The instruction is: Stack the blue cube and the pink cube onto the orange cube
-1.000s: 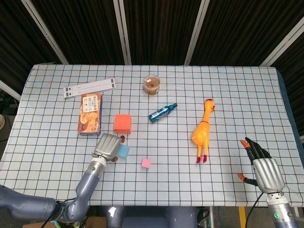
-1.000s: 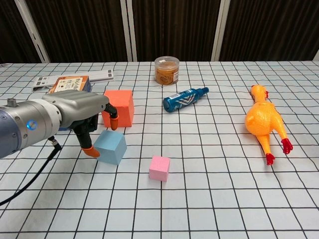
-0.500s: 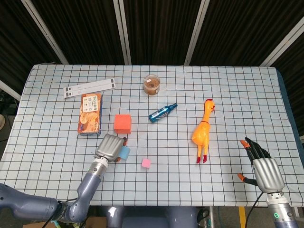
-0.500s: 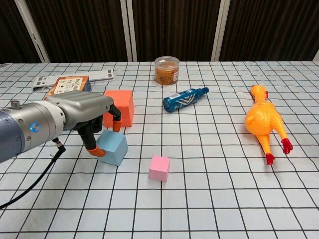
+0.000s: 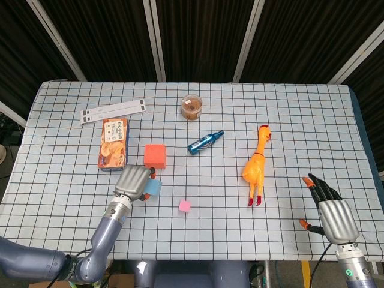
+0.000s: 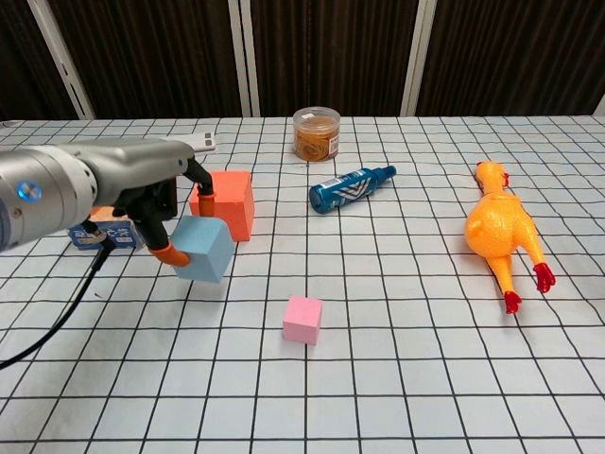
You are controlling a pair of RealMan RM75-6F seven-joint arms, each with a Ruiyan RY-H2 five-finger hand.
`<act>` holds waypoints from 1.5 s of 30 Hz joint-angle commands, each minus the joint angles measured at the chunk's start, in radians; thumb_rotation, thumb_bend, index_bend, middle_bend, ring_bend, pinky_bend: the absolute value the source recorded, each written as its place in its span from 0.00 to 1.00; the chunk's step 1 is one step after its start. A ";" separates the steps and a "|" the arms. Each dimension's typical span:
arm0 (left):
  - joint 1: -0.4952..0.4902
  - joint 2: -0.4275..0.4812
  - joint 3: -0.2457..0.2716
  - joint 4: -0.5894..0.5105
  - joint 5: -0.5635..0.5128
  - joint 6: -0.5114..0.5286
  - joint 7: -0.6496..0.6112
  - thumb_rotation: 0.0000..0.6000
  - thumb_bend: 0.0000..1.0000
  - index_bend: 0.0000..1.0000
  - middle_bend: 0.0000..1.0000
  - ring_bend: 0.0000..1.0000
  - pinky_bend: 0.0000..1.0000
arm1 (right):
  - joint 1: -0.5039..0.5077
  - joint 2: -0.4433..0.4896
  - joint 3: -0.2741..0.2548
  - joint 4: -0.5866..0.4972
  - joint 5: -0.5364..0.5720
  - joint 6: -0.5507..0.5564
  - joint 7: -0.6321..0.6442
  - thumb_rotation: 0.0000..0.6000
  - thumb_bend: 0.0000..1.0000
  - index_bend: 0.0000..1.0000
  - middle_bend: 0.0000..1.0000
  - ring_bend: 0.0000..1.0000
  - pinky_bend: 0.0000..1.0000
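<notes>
My left hand [image 6: 142, 184] grips the light blue cube [image 6: 202, 250] and holds it tilted just above the table, close in front of the orange cube [image 6: 225, 202]. In the head view the left hand [image 5: 133, 182] covers only a small part of the blue cube [image 5: 154, 187], which sits just below the orange cube [image 5: 155, 155]. The small pink cube [image 6: 303, 319] lies alone on the cloth to the right of the blue one, also seen as the pink cube [image 5: 185, 206]. My right hand [image 5: 332, 214] hovers at the table's near right corner, fingers apart, holding nothing.
A snack box [image 5: 113, 144] lies left of the orange cube, a white strip [image 5: 114, 111] behind it. A brown jar [image 6: 316, 133], a blue bottle [image 6: 351, 187] and a rubber chicken [image 6: 501, 232] lie further back and right on the checked tablecloth [image 6: 397, 378].
My left hand has closed on the blue cube and lifted it off the cloth, carrying it up and toward the orange cube. The right hand has stayed put.
</notes>
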 commanded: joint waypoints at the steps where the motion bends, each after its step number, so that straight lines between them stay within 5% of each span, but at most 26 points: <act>1: -0.028 0.065 -0.092 -0.065 -0.108 0.032 0.018 1.00 0.25 0.44 1.00 0.81 0.78 | 0.000 0.000 -0.001 -0.002 -0.002 0.001 -0.001 1.00 0.16 0.10 0.07 0.13 0.25; 11: -0.142 0.080 -0.245 -0.007 -0.293 0.125 0.076 1.00 0.25 0.44 1.00 0.81 0.78 | 0.000 -0.002 -0.001 0.000 0.001 -0.001 -0.004 1.00 0.16 0.10 0.07 0.13 0.25; 18: -0.204 0.028 -0.280 0.097 -0.368 0.147 0.090 1.00 0.25 0.45 1.00 0.81 0.78 | 0.000 -0.003 0.000 0.002 0.002 0.001 -0.008 1.00 0.16 0.10 0.07 0.13 0.25; 45: -0.288 -0.079 -0.241 0.336 -0.409 0.074 0.117 1.00 0.25 0.45 1.00 0.81 0.78 | 0.004 -0.010 0.000 0.009 0.018 -0.016 -0.017 1.00 0.16 0.10 0.07 0.13 0.25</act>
